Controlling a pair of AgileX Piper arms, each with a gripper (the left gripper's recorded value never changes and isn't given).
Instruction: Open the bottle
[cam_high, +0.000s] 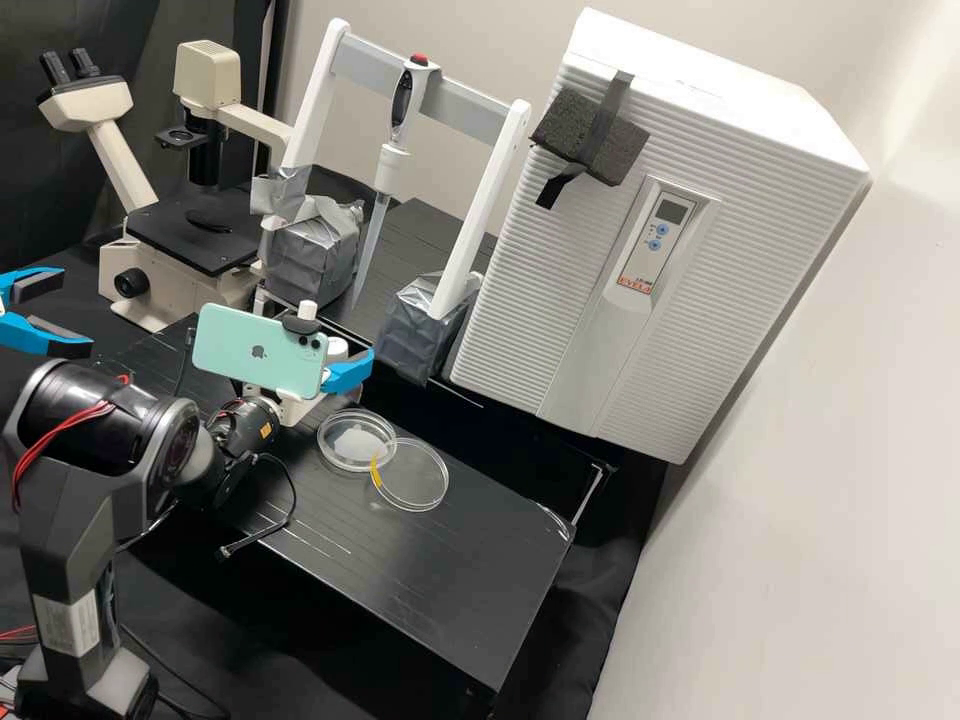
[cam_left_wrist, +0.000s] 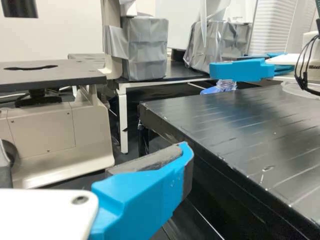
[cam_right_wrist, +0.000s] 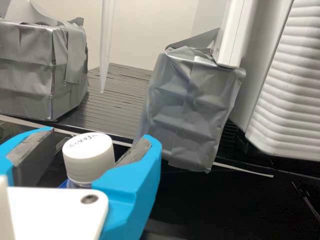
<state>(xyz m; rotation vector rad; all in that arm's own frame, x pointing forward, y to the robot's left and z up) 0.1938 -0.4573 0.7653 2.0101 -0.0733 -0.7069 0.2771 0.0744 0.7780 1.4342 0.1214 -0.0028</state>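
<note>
A small clear bottle with a white cap (cam_right_wrist: 88, 152) stands between the two blue fingers of my right gripper (cam_right_wrist: 82, 167), which is shut on the bottle just below the cap. In the high view the cap (cam_high: 337, 348) peeks out behind the mint phone on that wrist, beside one blue finger (cam_high: 350, 371). The left wrist view shows the bottle (cam_left_wrist: 226, 85) far off under the right gripper's finger (cam_left_wrist: 242, 70). My left gripper (cam_high: 35, 310) hangs open at the bench's left edge, holding nothing, and one of its fingers (cam_left_wrist: 150, 195) is in the foreground.
Two clear petri dishes (cam_high: 355, 440) (cam_high: 412, 476) lie on the raised black platform (cam_high: 450, 570). A microscope (cam_high: 170, 230) stands at the back left. A pipette (cam_high: 395, 150) hangs on a white stand on grey taped blocks (cam_high: 425, 320). A ribbed white machine (cam_high: 650, 230) fills the right.
</note>
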